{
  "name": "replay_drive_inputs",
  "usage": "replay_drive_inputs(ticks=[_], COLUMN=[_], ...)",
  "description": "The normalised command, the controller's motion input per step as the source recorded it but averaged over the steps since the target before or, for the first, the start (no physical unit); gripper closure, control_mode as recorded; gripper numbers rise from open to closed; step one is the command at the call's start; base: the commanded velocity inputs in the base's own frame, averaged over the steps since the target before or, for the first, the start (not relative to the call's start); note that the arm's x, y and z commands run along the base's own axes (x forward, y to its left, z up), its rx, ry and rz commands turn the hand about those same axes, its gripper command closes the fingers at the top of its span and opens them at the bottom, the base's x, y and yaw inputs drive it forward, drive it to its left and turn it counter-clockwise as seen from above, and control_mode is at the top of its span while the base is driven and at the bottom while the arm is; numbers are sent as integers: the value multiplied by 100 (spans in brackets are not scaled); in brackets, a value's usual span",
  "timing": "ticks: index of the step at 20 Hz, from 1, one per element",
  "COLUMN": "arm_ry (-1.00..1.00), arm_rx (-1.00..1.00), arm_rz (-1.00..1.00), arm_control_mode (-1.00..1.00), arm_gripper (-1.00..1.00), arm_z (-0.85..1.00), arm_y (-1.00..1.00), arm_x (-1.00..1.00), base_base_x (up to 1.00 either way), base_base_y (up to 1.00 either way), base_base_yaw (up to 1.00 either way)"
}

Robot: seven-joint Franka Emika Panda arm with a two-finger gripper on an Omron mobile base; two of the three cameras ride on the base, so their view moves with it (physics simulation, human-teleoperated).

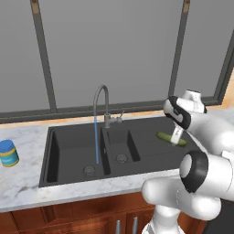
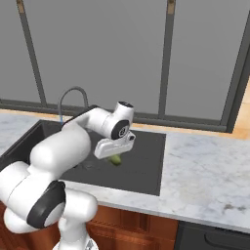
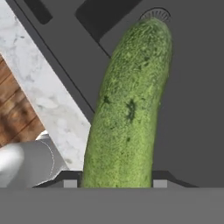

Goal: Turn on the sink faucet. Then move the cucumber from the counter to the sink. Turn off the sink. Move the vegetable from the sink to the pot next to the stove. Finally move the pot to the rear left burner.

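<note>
The cucumber (image 1: 170, 138), dark green and slightly curved, hangs just over the flat drainboard at the right end of the dark sink (image 1: 48, 155). My gripper (image 1: 176, 136) is shut on it from above. In the hand view the cucumber (image 3: 127, 105) runs up between the two finger tips (image 3: 70, 183), pointing toward a round drain (image 3: 156, 14). From the right base view the gripper (image 2: 115, 152) holds the cucumber (image 2: 116, 159) over the sink's right part. The sink faucet (image 1: 101, 98) arches over the large basin, and a blue water stream (image 1: 96, 141) runs from it. The pot and stove are out of view.
A blue jar with a yellow label (image 1: 8, 153) stands on the white marble counter (image 1: 23, 180) left of the sink. A wide stretch of counter (image 2: 205, 171) lies right of the sink. A window wall rises behind, and wooden cabinets sit below.
</note>
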Motion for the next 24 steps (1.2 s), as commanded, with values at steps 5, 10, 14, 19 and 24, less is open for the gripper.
replay_drive_inputs(ticks=[5,10,14,19,24], arm_ry=[5,5,4,2,0], arm_rx=[0,0,0,0,0], arm_rz=[15,15,13,10,5], arm_control_mode=[-100,-100,-100,-100,-100], arm_gripper=[100,100,100,100,100], arm_z=[18,13,4,0,-5], arm_y=[100,100,100,100,100], arm_x=[15,13,18,16,9], base_base_x=[0,0,0,0,0], base_base_y=[0,0,0,0,0], base_base_yaw=[0,0,0,0,0])
